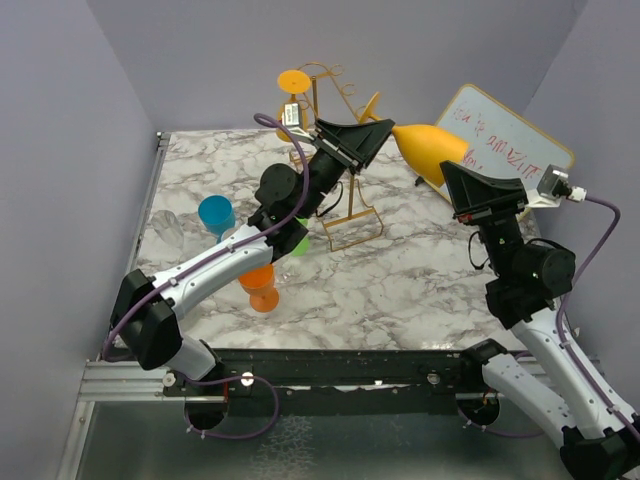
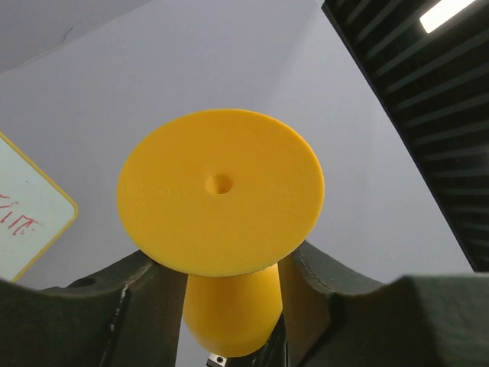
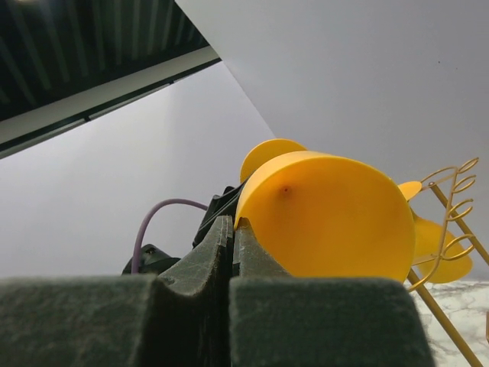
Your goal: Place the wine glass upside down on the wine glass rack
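The yellow wine glass (image 1: 432, 150) hangs level in the air between my two arms, with its foot toward the left. My right gripper (image 1: 449, 173) is shut on the rim of its bowl (image 3: 328, 218), and the rim wall is pinched between the pads (image 3: 221, 245). My left gripper (image 1: 385, 128) is at the glass's narrow end. In the left wrist view the round foot (image 2: 220, 191) fills the middle, and the yellow body below it fills the gap between both fingers (image 2: 306, 294). The golden wire wine glass rack (image 1: 352, 228) stands behind the left arm, its post (image 3: 435, 314) showing to the right of the bowl in the right wrist view.
A yellow glass (image 1: 293, 82) hangs upside down on the rack. On the marble table (image 1: 420, 270) to the left stand a blue cup (image 1: 215, 213), an orange cup (image 1: 261, 287), a green one (image 1: 298, 243) and a clear glass (image 1: 168, 228). A whiteboard (image 1: 510, 140) leans at the back right.
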Available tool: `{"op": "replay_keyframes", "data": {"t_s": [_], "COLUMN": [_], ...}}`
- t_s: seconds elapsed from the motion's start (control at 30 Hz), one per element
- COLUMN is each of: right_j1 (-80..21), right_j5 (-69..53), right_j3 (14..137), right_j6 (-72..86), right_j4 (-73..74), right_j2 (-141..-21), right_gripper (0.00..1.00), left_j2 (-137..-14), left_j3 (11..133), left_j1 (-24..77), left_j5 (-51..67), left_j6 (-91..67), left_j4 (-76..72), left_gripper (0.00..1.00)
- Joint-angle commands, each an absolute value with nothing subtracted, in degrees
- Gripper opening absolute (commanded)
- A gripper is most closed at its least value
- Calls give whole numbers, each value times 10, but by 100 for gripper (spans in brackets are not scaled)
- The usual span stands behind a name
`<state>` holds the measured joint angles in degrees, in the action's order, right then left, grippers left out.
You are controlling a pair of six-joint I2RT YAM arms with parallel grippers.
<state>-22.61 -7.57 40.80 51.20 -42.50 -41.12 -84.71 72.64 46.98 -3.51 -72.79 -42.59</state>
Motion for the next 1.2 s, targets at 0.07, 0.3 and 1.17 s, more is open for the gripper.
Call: {"op": "replay_keyframes", "data": {"t_s": [0.07,0.3,1.17], "right_j1": [-228,-228,-227], "right_j5": [-108,-118,-199], "right_j3": [399,395,388], "right_j6": [520,521,532], "right_j4": [-446,-446,-506], "right_j2": [-425,-430,-444], "right_gripper": [1,1,0], "left_j2": [-854,-854,-857], "left_j3": [751,748,744], "left_j1": [474,474,474], "left_j5": [-70,-84,-55], "left_j6": [-730,-709,-681], "left_j4": [-454,-459,-486], "left_gripper": [41,26,0]}}
